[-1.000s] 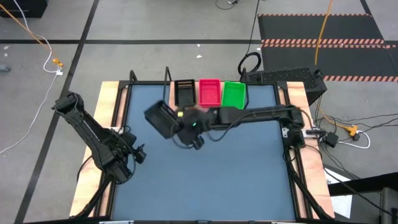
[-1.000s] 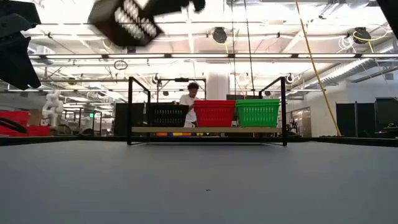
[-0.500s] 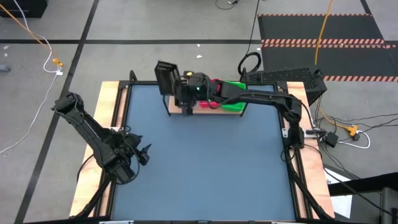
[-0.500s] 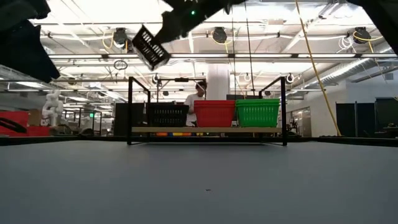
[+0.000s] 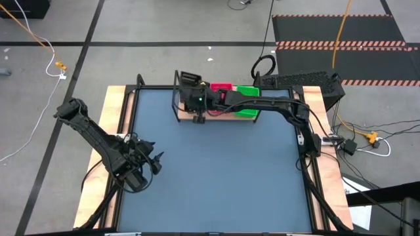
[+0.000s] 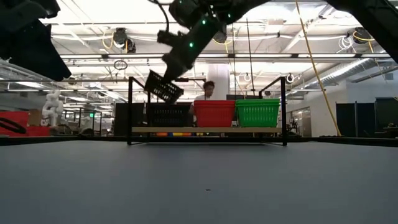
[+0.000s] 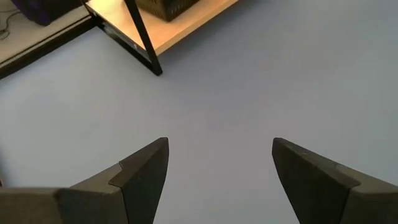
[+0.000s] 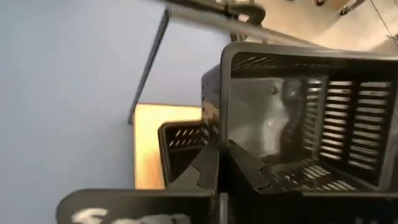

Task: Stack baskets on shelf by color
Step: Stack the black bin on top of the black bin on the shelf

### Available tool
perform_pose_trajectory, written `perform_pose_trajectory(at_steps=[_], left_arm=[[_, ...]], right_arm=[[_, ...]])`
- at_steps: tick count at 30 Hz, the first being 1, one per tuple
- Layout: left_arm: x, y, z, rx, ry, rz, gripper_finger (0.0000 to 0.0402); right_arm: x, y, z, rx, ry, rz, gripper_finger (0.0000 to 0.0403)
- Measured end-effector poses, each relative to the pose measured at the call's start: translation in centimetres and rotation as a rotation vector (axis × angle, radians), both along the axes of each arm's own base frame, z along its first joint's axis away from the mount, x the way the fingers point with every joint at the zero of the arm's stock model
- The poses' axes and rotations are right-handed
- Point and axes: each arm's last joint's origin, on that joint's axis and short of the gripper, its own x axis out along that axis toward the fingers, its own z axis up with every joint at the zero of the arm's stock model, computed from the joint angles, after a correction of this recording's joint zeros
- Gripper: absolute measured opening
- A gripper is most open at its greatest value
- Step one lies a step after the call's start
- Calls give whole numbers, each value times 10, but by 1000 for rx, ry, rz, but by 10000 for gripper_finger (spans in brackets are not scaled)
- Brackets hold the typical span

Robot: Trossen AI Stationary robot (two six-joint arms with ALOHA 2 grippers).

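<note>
A bright open workshop with ceiling lamps lies behind the blue-grey worktop [image 5: 216, 170], and a person [image 6: 208, 91] stands beyond the shelf [image 6: 205, 129], which sits at the worktop's far edge. The right gripper [image 8: 219, 167] has its fingers clamped together on the wall of a black basket [image 6: 163, 88], holding it tilted in the air just above the shelf's left end. On the board below I count three stacks side by side: black baskets [image 6: 166, 115] on the left, red baskets [image 6: 214, 113] in the middle, green baskets [image 6: 257, 112] on the right; how many are nested in each I cannot tell from here. The left gripper [image 7: 217, 168] hangs over the worktop's left side, fingers wide apart, holding nothing.
</note>
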Motion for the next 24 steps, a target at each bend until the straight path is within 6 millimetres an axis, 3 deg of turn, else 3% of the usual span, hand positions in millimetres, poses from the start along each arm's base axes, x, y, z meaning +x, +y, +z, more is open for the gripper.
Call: perform_pose_trajectory(at_steps=[11,24], left_arm=[[2,-2,0,-25,-22,-2,285],[2,-2,0,-17,-14,-8,285]], right_arm=[[-11,1,-39,-43,115,-14,13],[-11,4,-39,-45,121,-3,16]])
